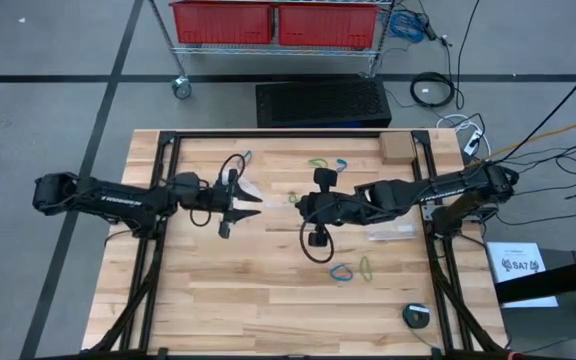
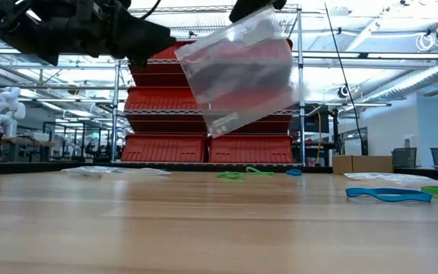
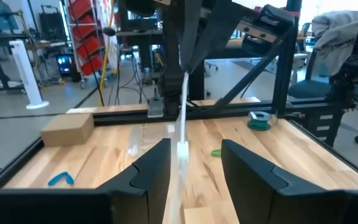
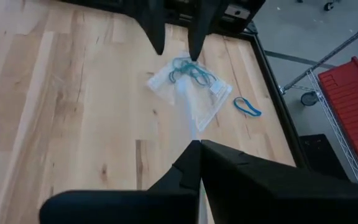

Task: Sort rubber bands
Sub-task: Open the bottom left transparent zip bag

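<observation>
We see the right gripper [image 4: 194, 149] clamped on a clear plastic bag [image 2: 238, 68] above mid-table, seemingly between the left gripper's [image 3: 194, 163] parted fingers.

Two dark arms, black throughout

The left arm [image 1: 118, 197] is a slim matte-black tube bearing small white lettering along its side, with a bulky joint at its outer end. The right arm [image 1: 438, 187] is the same black build. A thin black cable loops off each wrist. Each gripper has two tapered, wedge-shaped black fingers [image 3: 151, 171].
</observation>
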Robot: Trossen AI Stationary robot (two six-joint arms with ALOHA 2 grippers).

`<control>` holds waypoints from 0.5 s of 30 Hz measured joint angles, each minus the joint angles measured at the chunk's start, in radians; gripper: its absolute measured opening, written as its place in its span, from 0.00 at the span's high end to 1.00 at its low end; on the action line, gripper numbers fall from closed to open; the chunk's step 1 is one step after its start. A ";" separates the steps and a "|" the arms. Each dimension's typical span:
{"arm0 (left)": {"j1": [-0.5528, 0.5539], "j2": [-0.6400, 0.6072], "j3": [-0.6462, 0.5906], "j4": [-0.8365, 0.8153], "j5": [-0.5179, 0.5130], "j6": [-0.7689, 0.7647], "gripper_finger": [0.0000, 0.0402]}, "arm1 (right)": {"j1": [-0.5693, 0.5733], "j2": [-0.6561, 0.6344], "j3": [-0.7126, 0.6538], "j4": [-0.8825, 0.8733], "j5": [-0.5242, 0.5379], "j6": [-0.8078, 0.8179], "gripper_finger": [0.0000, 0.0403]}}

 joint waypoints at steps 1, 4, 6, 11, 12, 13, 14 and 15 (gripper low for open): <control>0.000 0.002 0.000 -0.005 0.000 0.000 0.63 | 0.000 0.000 0.000 0.006 0.001 -0.003 1.00; 0.000 0.009 0.000 -0.017 -0.001 0.000 0.63 | 0.000 0.000 0.000 0.023 0.001 -0.014 1.00; 0.000 0.014 0.000 -0.017 -0.007 0.000 0.63 | 0.000 0.000 0.000 0.036 0.002 -0.018 1.00; 0.001 0.018 0.000 -0.089 -0.009 0.001 0.63 | 0.000 0.000 0.000 0.016 0.002 -0.021 1.00; 0.001 0.019 0.000 -0.092 -0.010 0.001 0.63 | 0.000 0.000 0.001 -0.008 -0.001 -0.012 1.00; 0.001 0.018 0.000 -0.093 -0.011 0.001 0.63 | -0.004 0.000 0.001 -0.040 -0.007 0.011 1.00; 0.001 0.018 0.000 -0.093 -0.011 0.001 0.63 | -0.009 0.005 0.001 -0.075 -0.021 0.044 1.00; 0.001 0.016 0.000 -0.093 -0.011 0.003 0.63 | -0.019 0.012 0.001 -0.110 -0.049 0.084 0.99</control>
